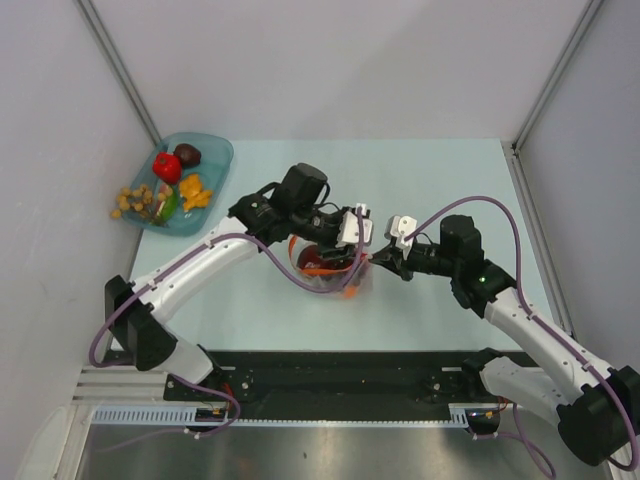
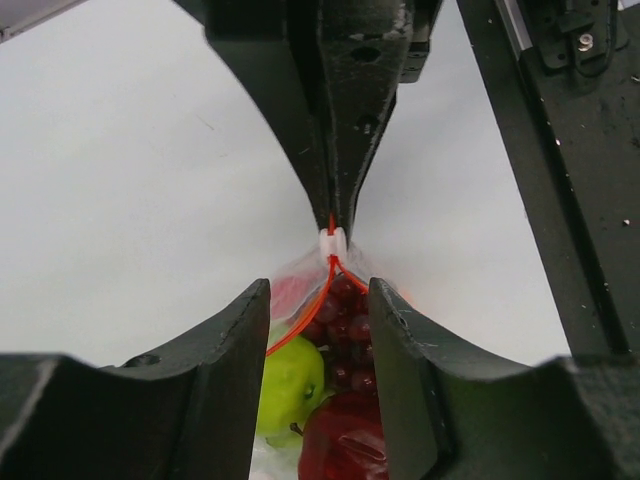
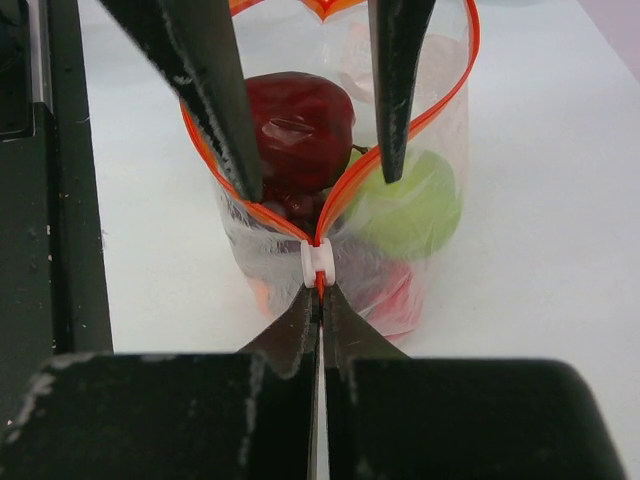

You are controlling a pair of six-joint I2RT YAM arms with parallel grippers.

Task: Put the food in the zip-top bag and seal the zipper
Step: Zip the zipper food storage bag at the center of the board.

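Tabletop (image 1: 440, 180) runs open beyond both grippers, with the teal tray (image 1: 222, 150) far out past the left arm's elbow. The left gripper (image 2: 318, 300) reaches in bent low, jaws part-way apart astride the zip-top bag's (image 3: 255, 255) gaping mouth, the food (image 2: 290, 385) below its fingers; whether it squeezes the bag is unclear. Opposite, the right gripper (image 3: 320, 300) is clamped on the zipper (image 3: 336, 208) end, just behind the white slider (image 3: 318, 262).

zipper (image 3: 340, 203) red-orange | slider (image 3: 318, 262) white | red apple (image 3: 300, 125) dark red | green apple (image 3: 415, 205) lime | grape bunch (image 2: 345, 335) dark red | tray (image 1: 215, 150) teal
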